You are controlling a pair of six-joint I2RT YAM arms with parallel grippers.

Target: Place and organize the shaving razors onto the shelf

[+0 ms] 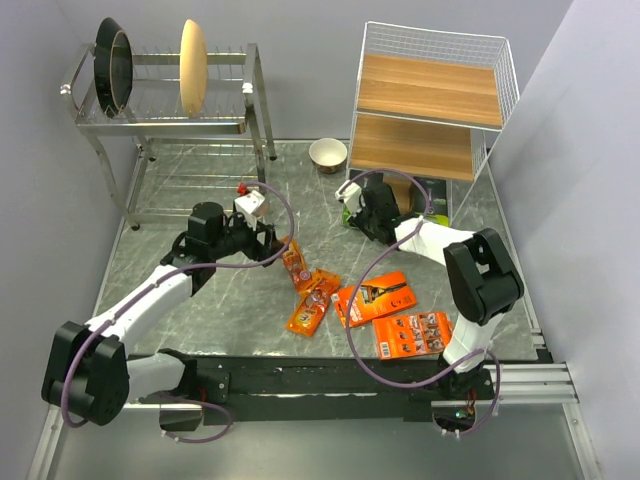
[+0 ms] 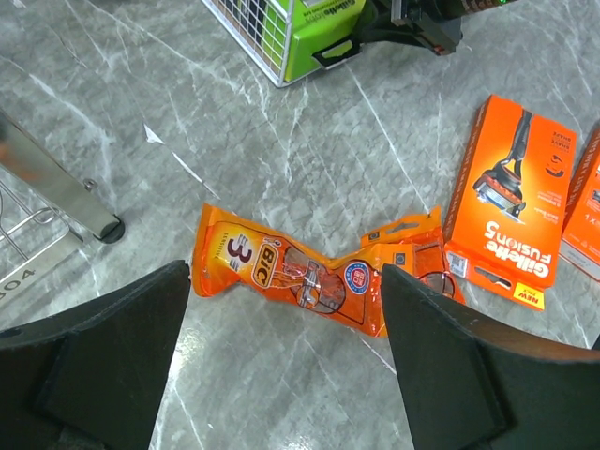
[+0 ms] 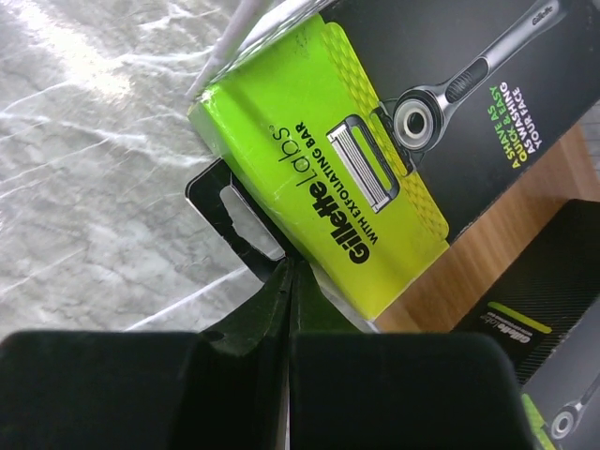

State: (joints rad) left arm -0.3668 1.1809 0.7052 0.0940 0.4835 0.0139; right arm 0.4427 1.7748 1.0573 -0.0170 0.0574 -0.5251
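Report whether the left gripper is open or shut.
Open. The fingers of the left gripper stand wide apart in its wrist view, the orange blister pack showing between them, unclamped.

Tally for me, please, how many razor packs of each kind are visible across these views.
narrow orange blister pack: 2
flat orange card: 2
dark grey box with lime-green end: 2
Total: 6

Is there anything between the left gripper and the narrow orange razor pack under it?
Nothing visible does. The left gripper hangs open over the narrow orange blister pack lying uncovered on the grey marble table. A second orange pack touches one end.
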